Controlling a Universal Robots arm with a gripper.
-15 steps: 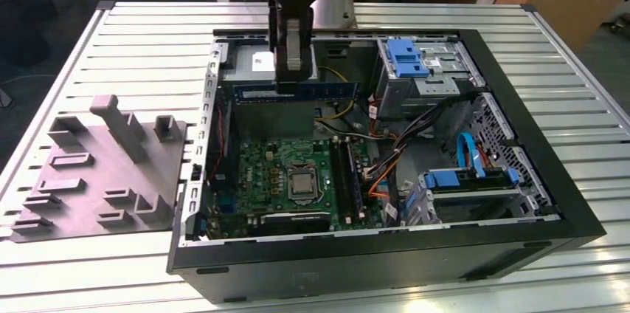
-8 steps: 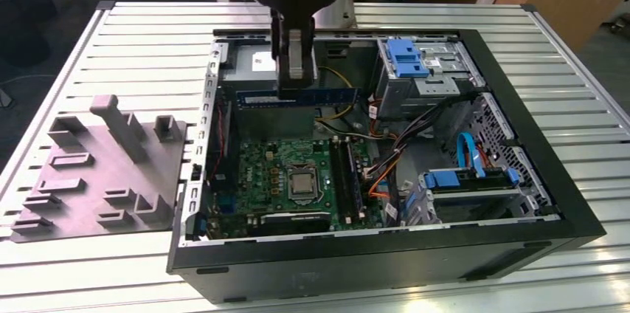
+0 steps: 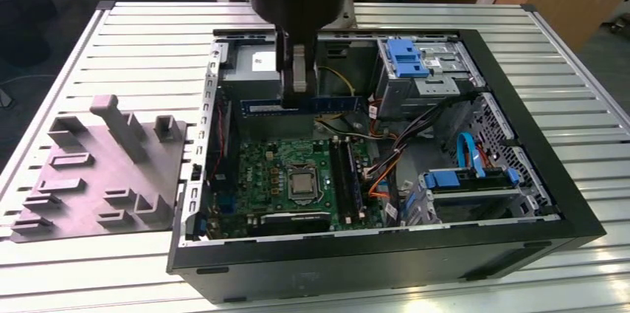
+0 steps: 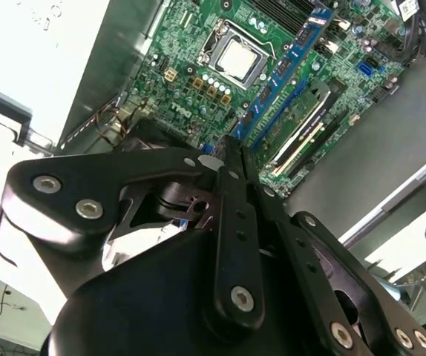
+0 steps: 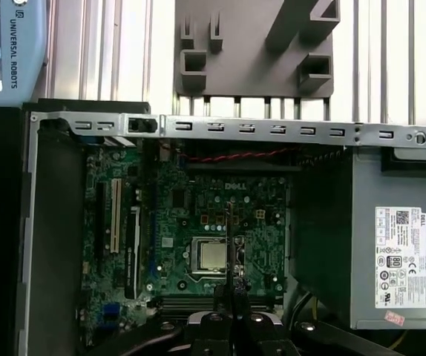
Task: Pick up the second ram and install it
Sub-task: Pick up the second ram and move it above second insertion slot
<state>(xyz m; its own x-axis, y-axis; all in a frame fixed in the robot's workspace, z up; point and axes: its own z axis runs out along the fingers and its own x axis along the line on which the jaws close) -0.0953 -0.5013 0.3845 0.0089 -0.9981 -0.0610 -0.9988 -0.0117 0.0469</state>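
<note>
Open computer case (image 3: 394, 261) on the slatted bench (image 3: 147, 40), green motherboard (image 3: 285, 173) by its near wall. Above the board's far edge, the gripper (image 3: 298, 95) has its fingers clamped on the second ram (image 3: 340, 102), held level, just before the grey power supply (image 3: 251, 62) at the case's far wall.

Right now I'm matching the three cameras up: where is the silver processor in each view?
Exterior view: processor in the middle of the green motherboard, on the exterior view's left of the memory slots.
Second wrist view: beside the second ram clamped in the gripper.
First wrist view: just ahead of the gripper.
Shared landmark: the green motherboard.
</note>
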